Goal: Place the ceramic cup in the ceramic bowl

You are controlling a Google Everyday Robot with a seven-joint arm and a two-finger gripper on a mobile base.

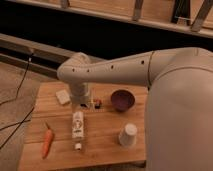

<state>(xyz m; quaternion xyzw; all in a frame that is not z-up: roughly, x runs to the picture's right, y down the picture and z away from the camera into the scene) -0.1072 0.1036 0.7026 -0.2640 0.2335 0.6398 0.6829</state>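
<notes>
Cup (128, 135) lower centre-right, apart from bowl (122, 99); we judge it rigid, glossy, breakable, light; grasp across its sides; gripper (91, 103) mid-frame, its closure we cannot tell.

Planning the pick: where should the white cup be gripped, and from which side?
Probably across its side walls, from above: the cup stands upside down, round and tapered, apart from other things near the table's front edge. The gripper hangs further back, by the bottle's far end, left of the bowl.
</notes>
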